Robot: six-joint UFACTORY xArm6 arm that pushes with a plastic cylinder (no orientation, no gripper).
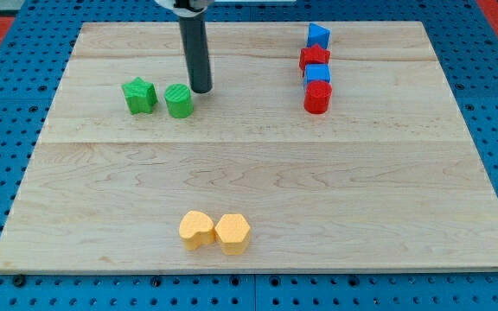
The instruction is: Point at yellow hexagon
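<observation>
The yellow hexagon [233, 233] lies near the view's bottom, centre-left, touching a yellow heart-like block [196, 230] on its left. My tip [201, 89] rests on the board in the upper left part, far above the yellow pair. It is just to the upper right of a green round block [179, 101], close to it. A green star-shaped block [139, 95] lies left of the green round one.
At the view's upper right, a column of blocks runs top to bottom: a blue block [318, 35], a red star-like block [314, 58], a blue cube [316, 74], a red cylinder [317, 98]. The wooden board [258, 173] sits on a blue pegboard.
</observation>
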